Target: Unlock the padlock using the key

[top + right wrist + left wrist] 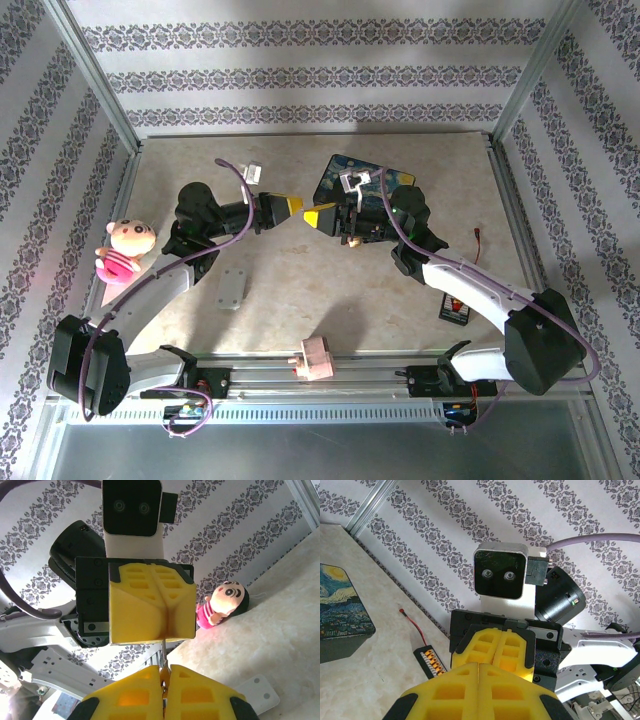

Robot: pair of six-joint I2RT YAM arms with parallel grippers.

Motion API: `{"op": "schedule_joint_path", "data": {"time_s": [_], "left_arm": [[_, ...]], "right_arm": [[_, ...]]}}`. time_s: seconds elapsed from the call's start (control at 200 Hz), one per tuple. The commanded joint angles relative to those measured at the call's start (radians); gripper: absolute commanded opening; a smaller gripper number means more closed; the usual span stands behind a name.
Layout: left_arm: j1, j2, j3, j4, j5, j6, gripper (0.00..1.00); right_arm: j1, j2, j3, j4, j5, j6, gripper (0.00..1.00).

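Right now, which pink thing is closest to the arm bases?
The pink block, at the table's near edge; the pink doll sits farther back, at the left.

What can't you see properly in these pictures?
Right wrist view: a thin metal sliver runs between the left tool and right tool; key or padlock, too small to tell.
Left wrist view: the left tool's yellow fingers block whatever is pinched; the blue tin is cut off by the left edge.
Top view: the right arm covers part of the tin.
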Motion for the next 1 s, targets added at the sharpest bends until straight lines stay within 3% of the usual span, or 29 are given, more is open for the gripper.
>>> {"op": "schedule_joint_path", "data": {"time_s": [0.0, 0.115, 0.295, 0.54, 0.66, 0.899, 0.999], "left_arm": [[0.026, 0.002, -0.004, 0.057, -0.037, -0.013, 0.17], [0.026, -0.003, -0.004, 0.049, -0.064, -0.015, 0.54], [0.029, -0.040, -0.011, -0.015, -0.160, 0.019, 1.00], [0.028, -0.148, 0.016, -0.317, -0.487, 0.162, 0.99], [0.023, -0.155, 0.033, -0.397, -0.612, 0.216, 0.99], [-0.021, 0.015, 0.156, -0.558, -0.683, 0.283, 0.99], [-0.032, 0.123, 0.210, -0.568, -0.662, 0.291, 0.99]], "right_arm": [[-0.005, -0.015, 0.011, 0.058, -0.035, 0.007, 0.00], [-0.010, -0.001, 0.019, 0.054, -0.033, 0.022, 0.00], [-0.026, 0.006, 0.012, 0.007, -0.006, 0.027, 0.00], [-0.094, -0.083, -0.096, -0.136, 0.164, 0.028, 0.00], [-0.145, -0.177, -0.150, -0.324, 0.319, 0.000, 0.00], [-0.272, -0.357, -0.233, -0.623, 0.582, -0.019, 0.00], [-0.327, -0.411, -0.244, -0.706, 0.657, -0.044, 0.00]]}}
